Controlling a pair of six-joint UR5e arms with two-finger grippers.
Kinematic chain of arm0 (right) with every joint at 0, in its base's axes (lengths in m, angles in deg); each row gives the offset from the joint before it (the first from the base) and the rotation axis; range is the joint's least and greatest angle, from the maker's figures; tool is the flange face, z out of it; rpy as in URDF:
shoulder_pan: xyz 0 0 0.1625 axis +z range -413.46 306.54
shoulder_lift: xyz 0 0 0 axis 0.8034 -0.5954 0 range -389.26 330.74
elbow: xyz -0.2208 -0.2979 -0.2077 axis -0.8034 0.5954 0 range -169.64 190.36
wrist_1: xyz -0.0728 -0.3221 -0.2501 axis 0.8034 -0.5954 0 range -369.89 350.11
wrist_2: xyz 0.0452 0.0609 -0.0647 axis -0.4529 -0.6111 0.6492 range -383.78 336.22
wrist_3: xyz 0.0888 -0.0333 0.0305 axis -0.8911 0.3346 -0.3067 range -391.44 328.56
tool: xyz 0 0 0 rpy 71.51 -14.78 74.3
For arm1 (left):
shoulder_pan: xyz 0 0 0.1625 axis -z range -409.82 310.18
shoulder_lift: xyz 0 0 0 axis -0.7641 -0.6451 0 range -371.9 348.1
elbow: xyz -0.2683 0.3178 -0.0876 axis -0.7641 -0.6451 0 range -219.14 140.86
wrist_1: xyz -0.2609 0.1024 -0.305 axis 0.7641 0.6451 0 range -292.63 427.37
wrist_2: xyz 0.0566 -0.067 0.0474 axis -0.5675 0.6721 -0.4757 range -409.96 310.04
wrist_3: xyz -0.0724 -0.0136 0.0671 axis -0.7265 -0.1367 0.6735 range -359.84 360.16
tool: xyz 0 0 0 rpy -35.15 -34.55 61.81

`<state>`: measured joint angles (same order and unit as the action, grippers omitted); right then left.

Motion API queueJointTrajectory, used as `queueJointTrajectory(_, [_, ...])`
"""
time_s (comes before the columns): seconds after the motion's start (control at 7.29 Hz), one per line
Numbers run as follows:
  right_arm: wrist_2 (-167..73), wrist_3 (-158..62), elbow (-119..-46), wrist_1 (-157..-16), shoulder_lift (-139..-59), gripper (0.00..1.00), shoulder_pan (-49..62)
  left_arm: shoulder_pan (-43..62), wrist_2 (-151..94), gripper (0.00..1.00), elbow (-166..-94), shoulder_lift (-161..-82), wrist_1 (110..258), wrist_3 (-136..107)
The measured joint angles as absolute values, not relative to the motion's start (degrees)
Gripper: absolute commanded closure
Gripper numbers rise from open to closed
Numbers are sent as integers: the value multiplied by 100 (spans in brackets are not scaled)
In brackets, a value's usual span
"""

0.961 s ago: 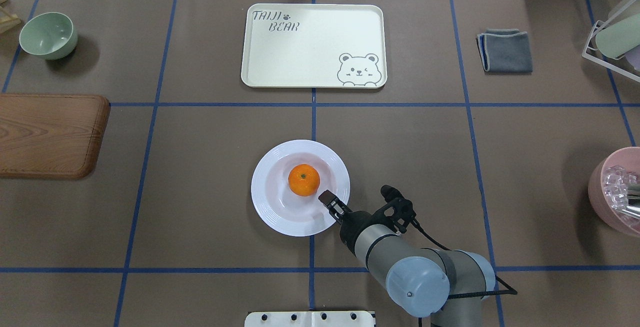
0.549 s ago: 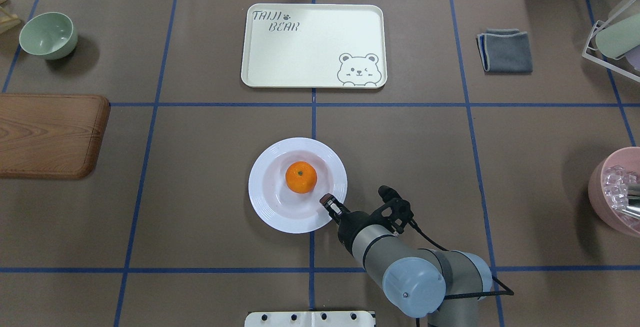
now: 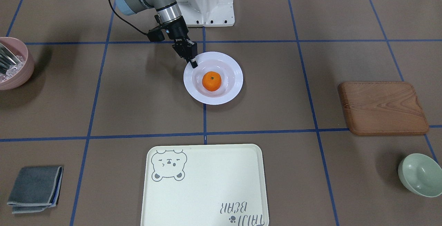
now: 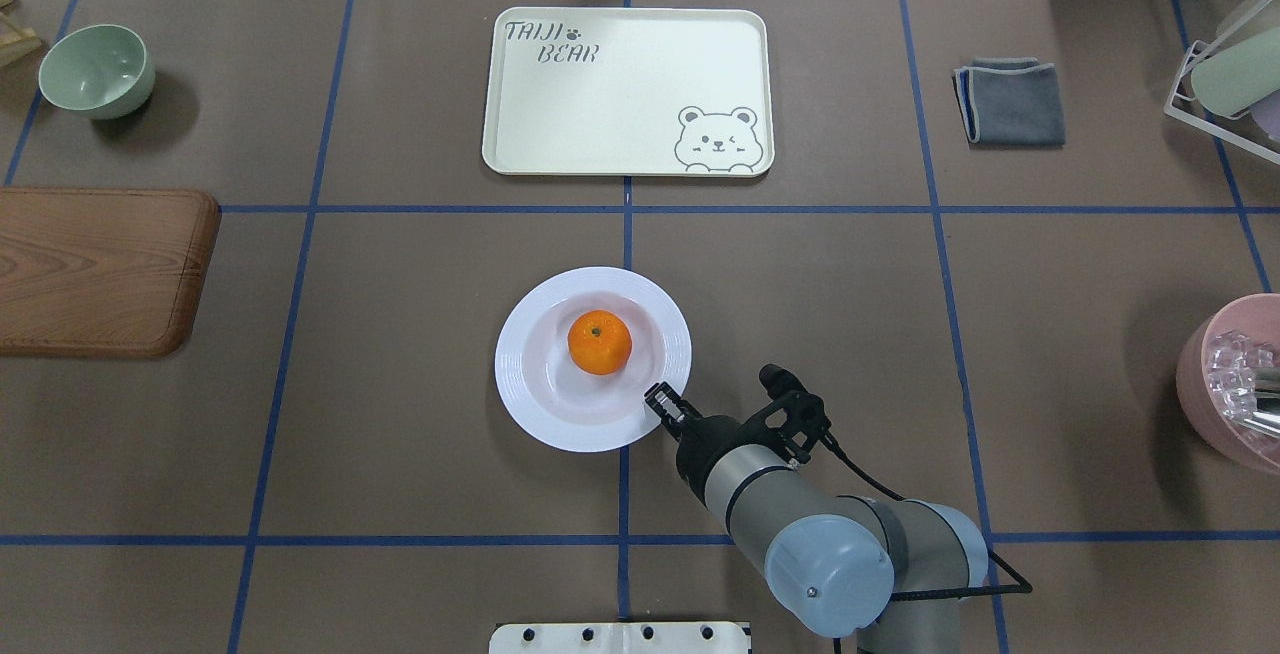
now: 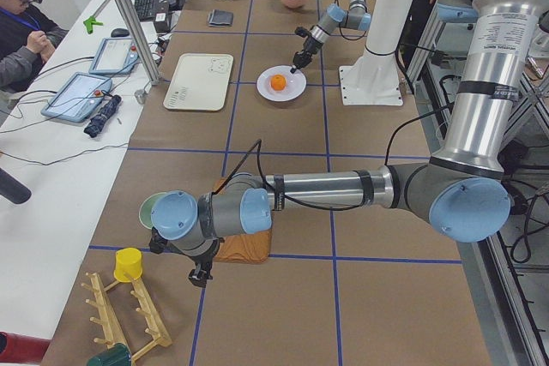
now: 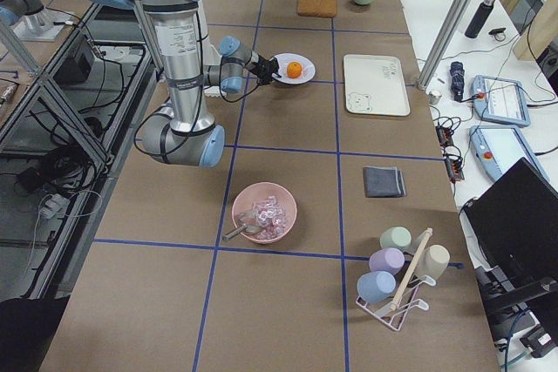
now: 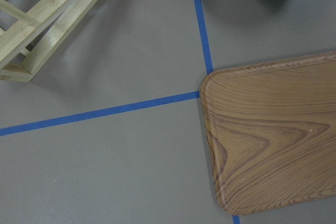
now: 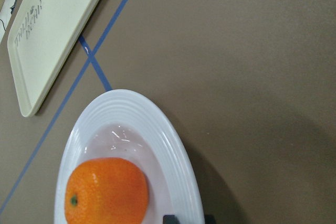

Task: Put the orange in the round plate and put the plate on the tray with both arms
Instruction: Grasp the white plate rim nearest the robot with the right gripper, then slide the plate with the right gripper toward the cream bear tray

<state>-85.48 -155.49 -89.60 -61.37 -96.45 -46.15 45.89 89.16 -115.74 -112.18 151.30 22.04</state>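
The orange (image 4: pixel 600 342) sat in the hollow of the plate (image 4: pixel 530 404), a little to the far side of its centre. The plate was at the middle of the counter (image 4: pixel 800 284), well short of the tray (image 4: pixel 620 104), which lay farther off across a line of blue tape. The right gripper (image 4: pixel 658 398) was closed to a narrow pinch on the plate's near-right rim. Whether the plate was clear of the counter there could not be told.

A hold on one edge only would likely let the far side droop and set the round fruit rolling. So the carry called for a slow, low, level path. The task asks for both arms, and the opposite, left rim was free to be taken. The left gripper (image 5: pixel 199 277) hung far off to the left by the wooden board (image 4: pixel 100 269), and how far it was open could not be told. The plate would have to rise just over the tray's raised lip and come down flat on its bare middle before the pinch was let go.
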Motion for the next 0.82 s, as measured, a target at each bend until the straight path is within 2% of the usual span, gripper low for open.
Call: queueJointTrajectory(0.82, [-8189, -15852, -9638, -5877, -9601, 100, -4397, 4589, 8911, 2, -11680, -11179, 15120, 2182])
